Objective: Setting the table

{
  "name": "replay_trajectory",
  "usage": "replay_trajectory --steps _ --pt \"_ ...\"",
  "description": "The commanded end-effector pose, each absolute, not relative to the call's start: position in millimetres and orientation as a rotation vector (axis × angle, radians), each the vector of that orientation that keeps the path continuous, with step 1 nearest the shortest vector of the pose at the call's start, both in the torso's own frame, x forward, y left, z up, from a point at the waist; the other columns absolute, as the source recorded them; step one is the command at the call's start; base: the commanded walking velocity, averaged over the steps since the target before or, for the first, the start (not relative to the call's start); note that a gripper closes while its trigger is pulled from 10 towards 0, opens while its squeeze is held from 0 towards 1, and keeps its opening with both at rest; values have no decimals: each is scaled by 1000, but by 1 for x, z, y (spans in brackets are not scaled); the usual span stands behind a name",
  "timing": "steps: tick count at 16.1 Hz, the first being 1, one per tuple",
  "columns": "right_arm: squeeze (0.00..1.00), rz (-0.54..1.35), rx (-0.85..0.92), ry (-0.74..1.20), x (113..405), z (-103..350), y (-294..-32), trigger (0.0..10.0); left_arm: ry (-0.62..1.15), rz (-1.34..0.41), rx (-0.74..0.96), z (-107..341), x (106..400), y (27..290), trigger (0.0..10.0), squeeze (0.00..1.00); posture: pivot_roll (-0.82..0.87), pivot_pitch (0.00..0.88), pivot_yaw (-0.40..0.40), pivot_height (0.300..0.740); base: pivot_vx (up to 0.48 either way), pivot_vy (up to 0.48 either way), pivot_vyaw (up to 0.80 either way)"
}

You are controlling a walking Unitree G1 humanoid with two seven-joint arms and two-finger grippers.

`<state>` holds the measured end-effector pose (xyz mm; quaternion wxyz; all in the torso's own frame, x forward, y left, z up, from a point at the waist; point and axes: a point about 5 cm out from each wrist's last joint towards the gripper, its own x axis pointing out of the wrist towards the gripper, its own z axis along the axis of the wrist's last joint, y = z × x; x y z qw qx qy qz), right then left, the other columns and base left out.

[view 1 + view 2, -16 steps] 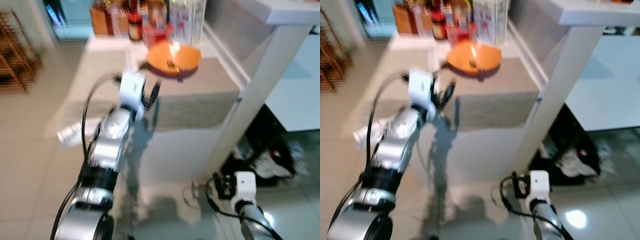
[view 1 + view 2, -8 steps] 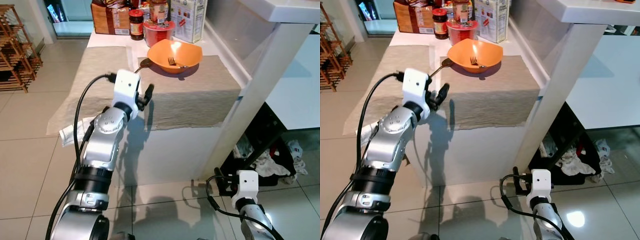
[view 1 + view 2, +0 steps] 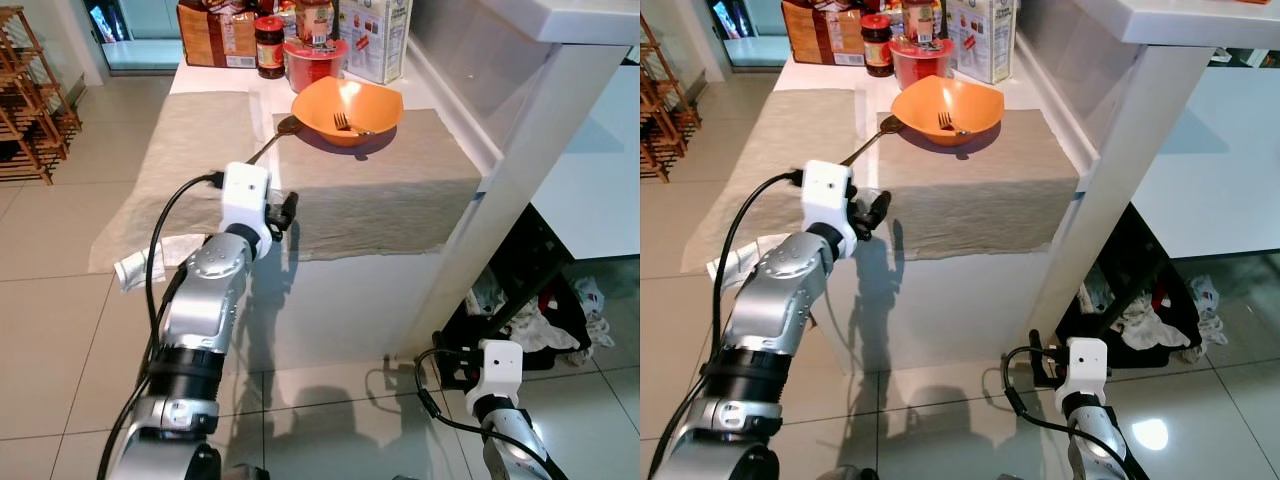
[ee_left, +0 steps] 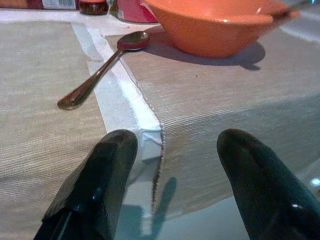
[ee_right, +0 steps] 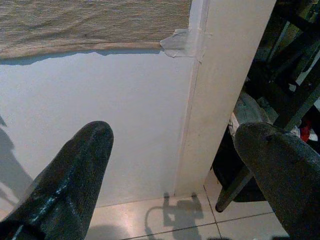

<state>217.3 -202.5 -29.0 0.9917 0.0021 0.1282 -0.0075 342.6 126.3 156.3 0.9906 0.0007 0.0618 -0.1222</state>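
Hovering spread-fingered at the table edge, left hand [image 4: 170, 187] faces spoon [image 4: 102, 67].

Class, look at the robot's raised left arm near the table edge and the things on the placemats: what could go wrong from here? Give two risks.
1. The left tool, open, sits at the front edge of the beige woven placemat; catching that hanging edge may drag the orange bowl and the fork inside it.
2. The metal spoon lies flat across the gap between mats, its bowl end beside the bowl; a grab there might nudge the bowl.
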Motion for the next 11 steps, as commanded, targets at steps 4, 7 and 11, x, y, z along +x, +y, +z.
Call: replay_trajectory --steps 4,7,11 --pt "0 -28 11 283 211 -34 -205 10000 48 -240 -72 174 330 133 10000 0 -47 0 -6 740 0 0 0" --pt "0 -37 -15 275 210 -33 -207 10000 -109 -196 -3 178 319 140 10000 0 -44 0 -8 740 0 0 0" --pt "0 -33 -48 263 211 -31 -207 10000 -116 -170 118 147 313 145 10000 0 -46 0 -8 740 0 0 0"
